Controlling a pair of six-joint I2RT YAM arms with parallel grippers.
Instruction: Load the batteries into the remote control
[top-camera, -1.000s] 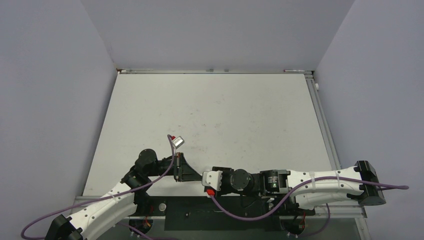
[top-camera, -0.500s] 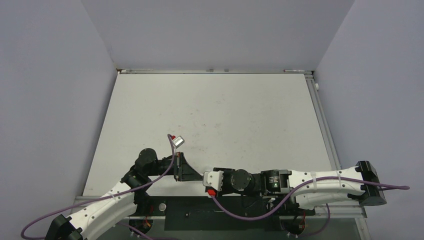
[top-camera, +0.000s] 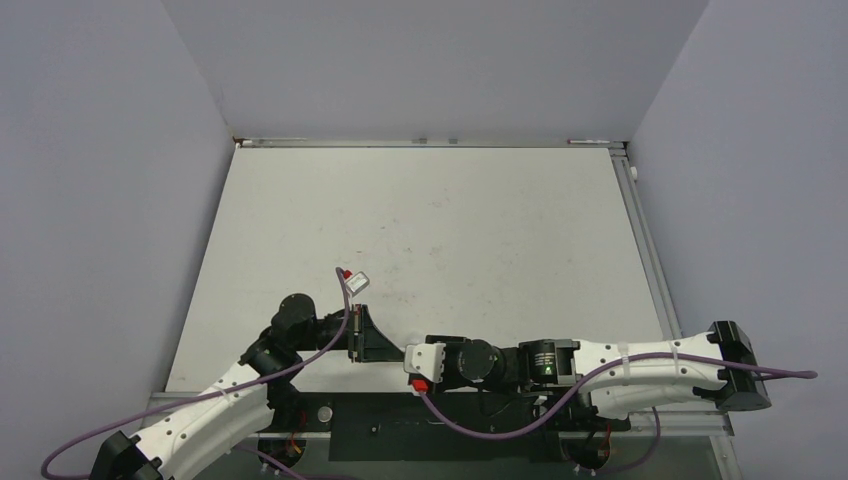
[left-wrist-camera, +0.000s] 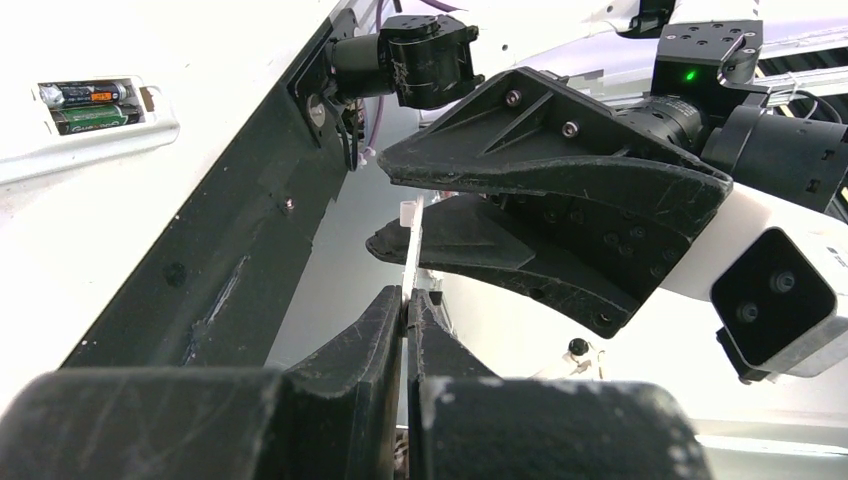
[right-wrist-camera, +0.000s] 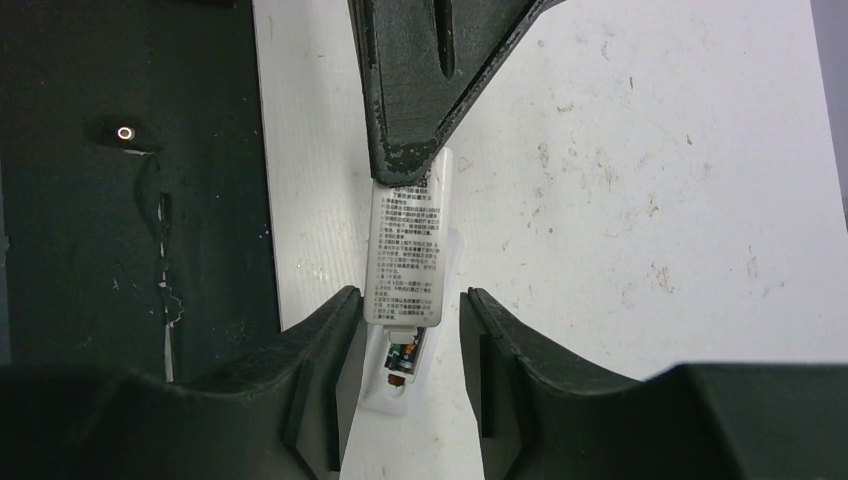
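Left claw (left-wrist-camera: 407, 297) pinching one cover (left-wrist-camera: 412, 240), two batteries (left-wrist-camera: 88, 117) — seated

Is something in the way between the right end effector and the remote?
Yes. A printed white cover, pinched by the left end effector, hangs over the remote, inside the open right end effector.

The remote control (left-wrist-camera: 60, 150) is showing smooth white plastic with a slight sheen, and the batteries (left-wrist-camera: 90, 105) in it are gleaming in glossy printed wraps. The thin cover (right-wrist-camera: 405, 240) is looking like white plastic carrying a matt printed label. The left end effector (left-wrist-camera: 407, 296) and the right end effector (right-wrist-camera: 407, 300) are showing matt black plastic, scuffed and dusty along the edges. The white table (right-wrist-camera: 650, 200) is appearing matt and speckled.
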